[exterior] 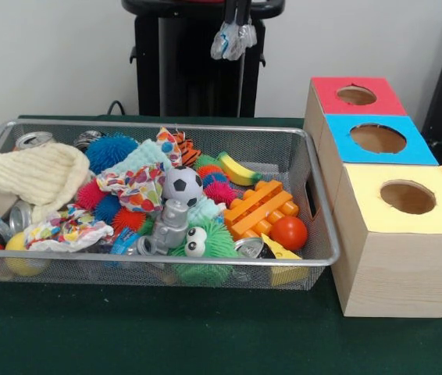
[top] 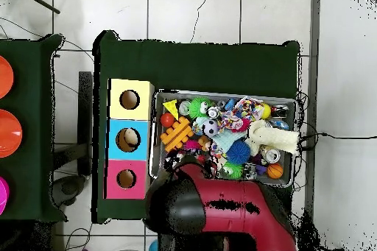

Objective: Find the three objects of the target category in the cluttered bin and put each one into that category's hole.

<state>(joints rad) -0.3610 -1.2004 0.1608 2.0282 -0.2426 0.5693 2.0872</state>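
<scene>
Sitting on the green table: wire bin packed with clutter, green googly-eyed ball nearest, orange block and red ball beside it, soccer ball mid-pile. Standing just right of it, yellow box, blue box, red box. Hanging high behind, claw, spread, pressed together or gripping something impossible to tell.

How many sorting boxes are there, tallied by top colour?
Red box: 1
Blue box: 1
Yellow box: 1
Total: 3
</scene>
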